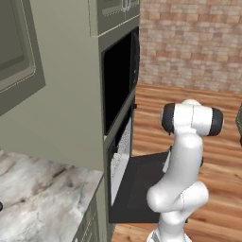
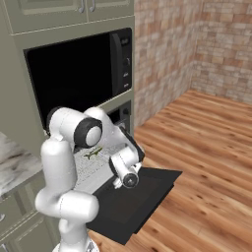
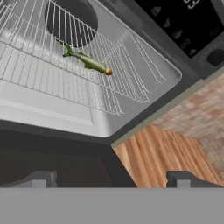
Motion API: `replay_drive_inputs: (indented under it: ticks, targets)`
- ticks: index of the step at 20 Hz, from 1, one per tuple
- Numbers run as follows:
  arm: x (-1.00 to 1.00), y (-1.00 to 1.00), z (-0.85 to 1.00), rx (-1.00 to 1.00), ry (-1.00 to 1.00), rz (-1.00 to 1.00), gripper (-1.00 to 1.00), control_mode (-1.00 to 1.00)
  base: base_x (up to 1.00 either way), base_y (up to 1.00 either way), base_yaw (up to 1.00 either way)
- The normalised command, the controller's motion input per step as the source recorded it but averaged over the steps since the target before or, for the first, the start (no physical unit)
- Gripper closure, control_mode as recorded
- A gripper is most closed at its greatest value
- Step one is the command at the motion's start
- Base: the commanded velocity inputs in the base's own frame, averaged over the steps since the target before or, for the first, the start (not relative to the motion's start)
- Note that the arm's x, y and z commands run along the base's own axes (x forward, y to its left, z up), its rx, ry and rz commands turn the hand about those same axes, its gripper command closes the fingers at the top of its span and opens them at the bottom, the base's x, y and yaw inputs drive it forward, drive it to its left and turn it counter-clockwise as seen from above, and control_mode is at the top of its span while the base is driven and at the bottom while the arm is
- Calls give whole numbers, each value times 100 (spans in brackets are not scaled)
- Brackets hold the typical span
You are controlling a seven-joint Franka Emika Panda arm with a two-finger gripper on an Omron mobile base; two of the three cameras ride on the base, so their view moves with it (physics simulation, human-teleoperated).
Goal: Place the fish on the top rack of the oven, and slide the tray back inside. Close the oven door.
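The light is soft and even, like a computer drawing. The oven (image 2: 74, 74) inside is light grey. The wood floor (image 2: 206, 147) looks bright and warm. Edges look a bit blurry and blocky. No glare shows, and shadows are faint.

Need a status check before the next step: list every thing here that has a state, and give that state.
oven door: open, folded down flat.
top rack: slid back inside the oven.
fish: lying on the top rack.
gripper: open, empty, apart from the rack.
upper cabinet doors: closed.
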Motion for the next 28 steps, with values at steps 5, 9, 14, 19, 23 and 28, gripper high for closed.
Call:
replay_drive_inputs:
  ticks: [5, 9, 14, 19, 23, 28]
  targets:
    - [-23, -39, 100, -7, 22, -1, -100, -100, 0, 0, 0]
    - [-30, -35, 100, -11, 33, 0, -100, -100, 0, 0, 0]
    - [-61, -50, 74, -8, 20, -1, -100, -100, 0, 0, 0]
    - [-71, -89, 37, 0, 0, -9, -100, -100, 0, 0, 0]
    - [-45, -100, 31, 0, 0, -14, -100, -100, 0, 0, 0]
    - [-19, -100, 2, 0, 0, -9, -100, -100, 0, 0, 0]
